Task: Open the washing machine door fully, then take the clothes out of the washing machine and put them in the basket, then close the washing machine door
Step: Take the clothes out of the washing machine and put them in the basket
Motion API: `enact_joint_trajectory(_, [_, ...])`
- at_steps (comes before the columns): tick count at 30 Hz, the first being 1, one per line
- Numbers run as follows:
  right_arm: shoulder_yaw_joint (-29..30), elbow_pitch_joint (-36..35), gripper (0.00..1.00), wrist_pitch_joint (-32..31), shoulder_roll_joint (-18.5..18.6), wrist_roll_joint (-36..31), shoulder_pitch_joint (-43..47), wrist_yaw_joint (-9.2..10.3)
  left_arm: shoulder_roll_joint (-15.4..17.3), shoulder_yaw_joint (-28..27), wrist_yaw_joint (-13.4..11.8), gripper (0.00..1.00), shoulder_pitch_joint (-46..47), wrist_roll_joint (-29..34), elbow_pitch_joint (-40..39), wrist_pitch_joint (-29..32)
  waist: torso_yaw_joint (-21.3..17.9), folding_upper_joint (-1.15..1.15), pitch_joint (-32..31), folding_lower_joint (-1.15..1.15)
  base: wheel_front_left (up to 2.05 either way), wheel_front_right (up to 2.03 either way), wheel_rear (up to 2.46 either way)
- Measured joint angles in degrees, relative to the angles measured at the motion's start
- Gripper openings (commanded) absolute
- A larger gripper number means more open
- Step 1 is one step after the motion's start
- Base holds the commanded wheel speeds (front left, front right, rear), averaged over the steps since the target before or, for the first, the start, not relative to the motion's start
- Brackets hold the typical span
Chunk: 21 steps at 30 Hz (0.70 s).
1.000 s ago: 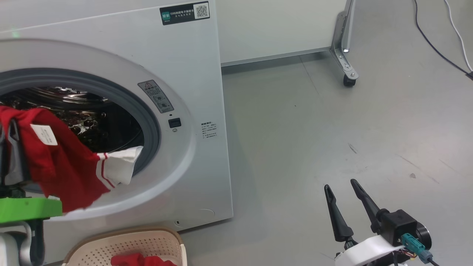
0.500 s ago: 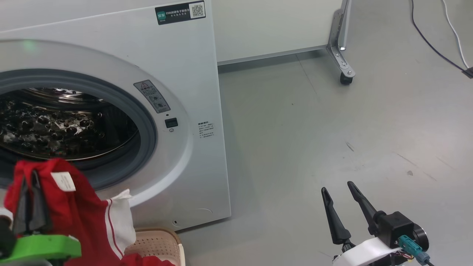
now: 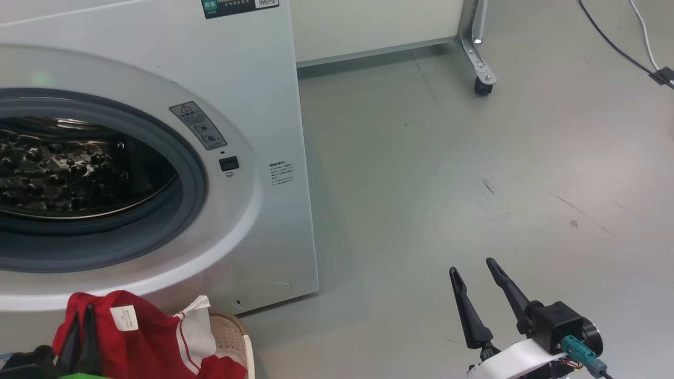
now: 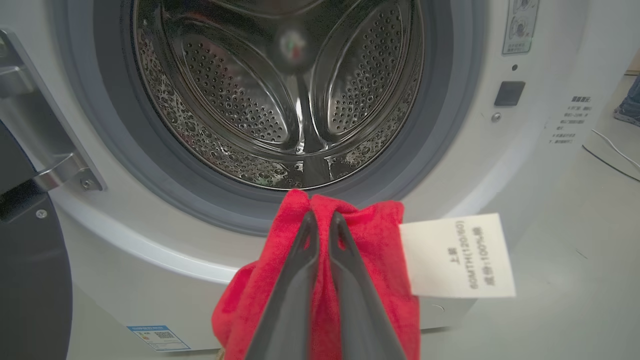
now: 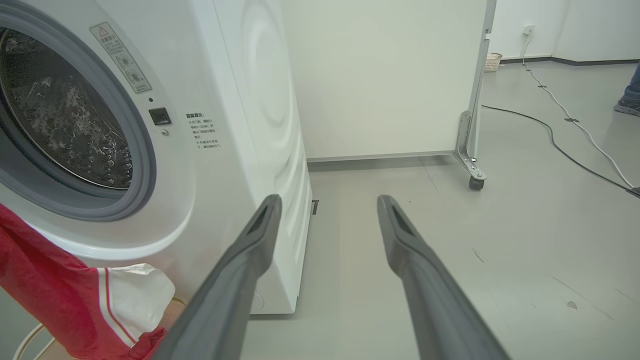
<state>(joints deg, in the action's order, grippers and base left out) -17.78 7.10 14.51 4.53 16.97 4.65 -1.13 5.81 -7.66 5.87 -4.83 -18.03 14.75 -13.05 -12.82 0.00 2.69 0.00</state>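
HEAD VIEW
- Landmark: big white front-loading washing machine; no cloth seen in its shiny perforated steel drum.
- Task item: bright red soft garment with a white cloth part, below the machine's opening, over the small cream perforated plastic basket at the machine's foot. Cannot tell whether resting inside yet.
- State of left gripper: long dark fingers pressed together, pinching the red garment close by its small white label.
- State of right gripper: fingers spread, holding nothing, well to the right of the machine over grey floor.

LEFT WRIST VIEW
- Grip: both fingers nipped on a fold of red fabric, label just beside them, all lower than the machine's grey rubber gasket.
- Position of door: glossy black rim at the machine's hinge side, standing away from the opening.

RIGHT WRIST VIEW
- Garment: red and white cloth below the machine's front ring, lower edge at the basket rim.

ASSESSMENT
- Step in hand: judged as delivering the garment to the basket.
- Next move calls for: lowering into the basket, parting the left fingers, then attending to the door.
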Motion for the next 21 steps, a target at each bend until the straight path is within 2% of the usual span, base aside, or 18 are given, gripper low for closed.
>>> enact_joint_trajectory(12, [-1.1, -1.11, 1.0, 0.0, -0.71, -0.91, -2.09, 0.01, 2.42, 1.18, -0.02, 0.0, 0.49, 2.54, 7.25, 5.24, -2.11, 0.0, 5.85, 0.0, 0.0, 0.0, 0.0])
enact_joint_trajectory(21, [-1.85, -1.57, 1.0, 0.0, -0.93, -2.09, -4.28, 0.08, 3.83, 0.46, -0.62, 0.0, 5.4, 2.55, 13.33, 7.77, -3.88, 0.0, 10.36, 0.0, 0.0, 0.0, 0.0])
